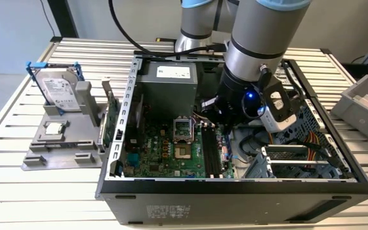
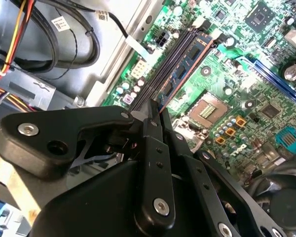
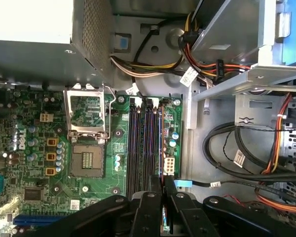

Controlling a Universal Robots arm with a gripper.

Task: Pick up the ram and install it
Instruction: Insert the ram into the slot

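Matt black plastic on the gripper (image 2: 150, 111), glossy green board on the motherboard (image 3: 89, 192), bare ribbed metal on the table (image 1: 37, 191).

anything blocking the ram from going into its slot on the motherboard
Nothing visible does. The ram already stands edge-on along the black slots, with the gripper at its near end; cables lie off beside the board.

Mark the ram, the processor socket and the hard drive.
ram (image 2: 185, 69), second wrist view, on its chip-covered face.
processor socket (image 3: 89, 159), first wrist view, on its centre.
hard drive (image 1: 61, 91), exterior view, on its labelled face.
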